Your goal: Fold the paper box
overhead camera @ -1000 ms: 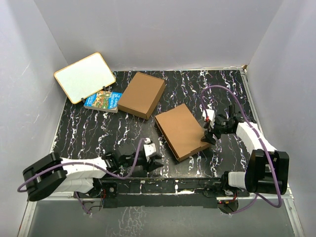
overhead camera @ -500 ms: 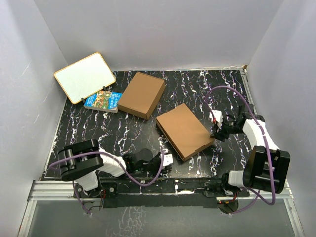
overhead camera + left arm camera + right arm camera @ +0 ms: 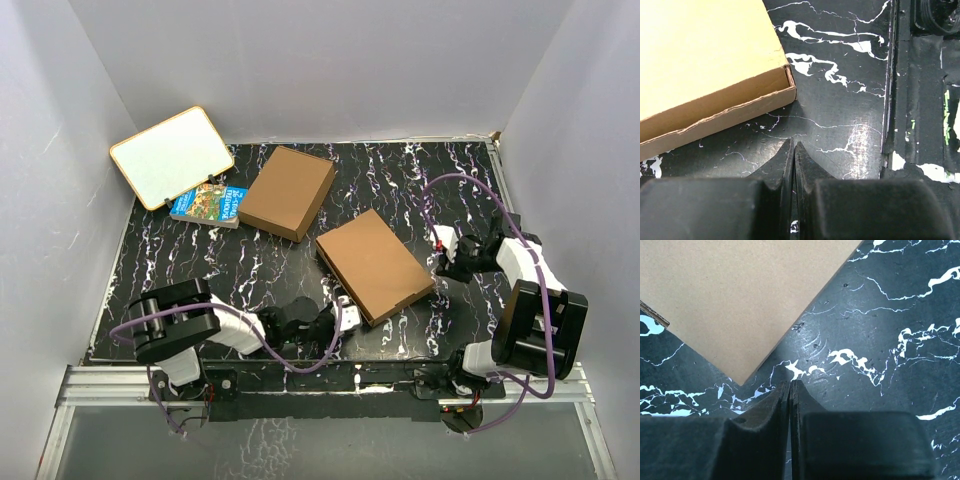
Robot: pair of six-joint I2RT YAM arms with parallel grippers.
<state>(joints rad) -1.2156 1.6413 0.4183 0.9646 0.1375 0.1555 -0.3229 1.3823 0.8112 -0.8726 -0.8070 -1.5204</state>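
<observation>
Two brown boxes, paper box (image 3: 373,265) and look-alike (image 3: 288,192); apparently one book (image 3: 208,203); left end effector (image 3: 792,150), right end effector (image 3: 790,385) clamped together, empty.

I count two brown cardboard boxes, namely the paper box (image 3: 372,265) and a plain flat box (image 3: 288,192), plus one colourful book (image 3: 209,203) and one whiteboard (image 3: 172,156).

The right gripper (image 3: 790,385), jaws pressed together and empty, points at the black marbled table (image 3: 880,330) just beside the paper box (image 3: 740,300) corner.
</observation>
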